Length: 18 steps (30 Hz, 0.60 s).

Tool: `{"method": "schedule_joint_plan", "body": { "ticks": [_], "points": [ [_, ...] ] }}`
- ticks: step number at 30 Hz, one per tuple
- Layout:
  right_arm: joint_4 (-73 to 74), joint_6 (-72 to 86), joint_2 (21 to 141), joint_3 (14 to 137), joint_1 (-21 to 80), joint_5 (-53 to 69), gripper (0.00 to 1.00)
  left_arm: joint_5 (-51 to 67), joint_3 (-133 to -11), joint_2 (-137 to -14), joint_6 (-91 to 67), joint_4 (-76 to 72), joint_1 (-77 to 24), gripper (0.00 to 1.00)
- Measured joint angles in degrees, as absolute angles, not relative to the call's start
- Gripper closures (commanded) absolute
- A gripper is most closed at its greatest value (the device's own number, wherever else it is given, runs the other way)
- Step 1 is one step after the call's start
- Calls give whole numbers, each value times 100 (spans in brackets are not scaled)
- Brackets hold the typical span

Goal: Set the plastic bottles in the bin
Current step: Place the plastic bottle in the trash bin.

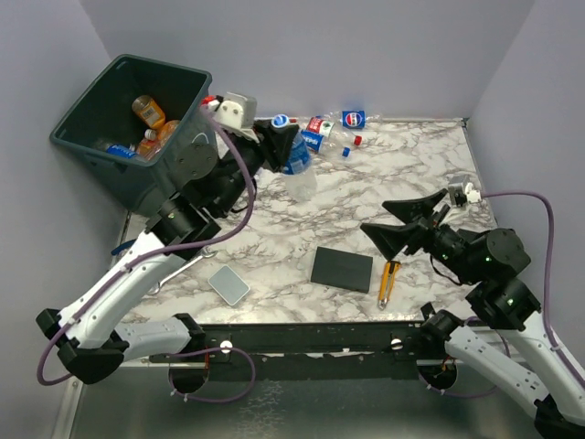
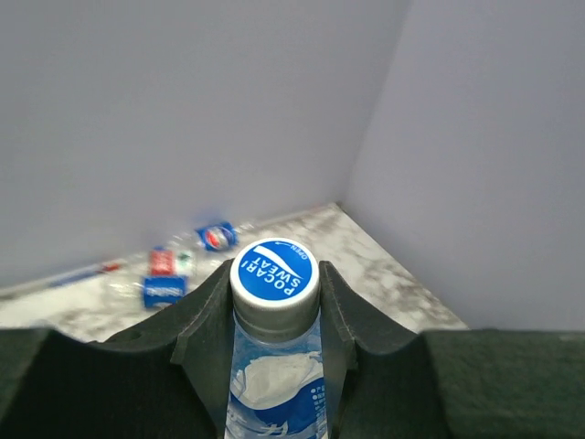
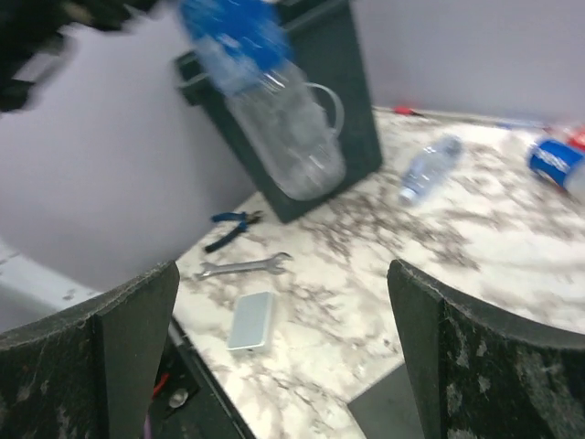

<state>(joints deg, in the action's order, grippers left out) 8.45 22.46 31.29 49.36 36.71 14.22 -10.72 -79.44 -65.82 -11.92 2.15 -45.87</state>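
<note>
1. Bin (image 1: 187, 91): dark grey-green, stands tilted off the tabletop's far-left corner. Inside are orange-tinted bottles (image 1: 149, 112) and one blue-label bottle (image 1: 119, 149).
2. Pliers (image 3: 228, 229) and wrench (image 3: 242, 267): flat on the tabletop by the left edge, in front of the bin.
3. Small grey box (image 1: 228, 284): lies near the front edge, left of centre.
4. Left gripper (image 1: 285, 144): clamped tight on the neck of a clear bottle (image 1: 300, 169) with a blue label. The blue-and-white cap (image 2: 274, 272) sticks out past the fingers (image 2: 206, 320). The bottle hangs just right of the bin, lifted off the marble tabletop (image 1: 439, 155); the right wrist view shows it in the air in front of the bin wall.
5. Loose crushed bottles: cluster along the far edge, around centre. There is one with a red-and-white label (image 1: 320, 125) and two with blue labels (image 1: 353, 118). Two small bits, red (image 1: 357, 140) and blue (image 1: 345, 152), sit just in front of them; they are bottle caps.
6. Black square pad (image 1: 342, 269): flat, centre of the tabletop toward the front edge.
7. Yellow knife (image 1: 389, 281): just right of the pad, not touching it.
8. Right gripper (image 1: 375, 216): fingers spread wide, nothing between them. It hovers over the right half of the tabletop, behind the pad and knife.
</note>
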Motion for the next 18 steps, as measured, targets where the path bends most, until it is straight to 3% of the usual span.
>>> {"method": "schedule_joint_plan", "body": {
  "ticks": [7,13,18],
  "points": [
    [864,2650,2991,3653,3671,-314,0,-2838,-8707,-6224,565,281,-4587,100],
    [919,2956,3452,3409,3671,-816,0,-4460,-9583,-6724,1793,16,-4486,100],
    [910,3159,3629,3306,3671,-902,1,-5151,-9935,-7323,2460,-314,-4123,100]
  ]
}}
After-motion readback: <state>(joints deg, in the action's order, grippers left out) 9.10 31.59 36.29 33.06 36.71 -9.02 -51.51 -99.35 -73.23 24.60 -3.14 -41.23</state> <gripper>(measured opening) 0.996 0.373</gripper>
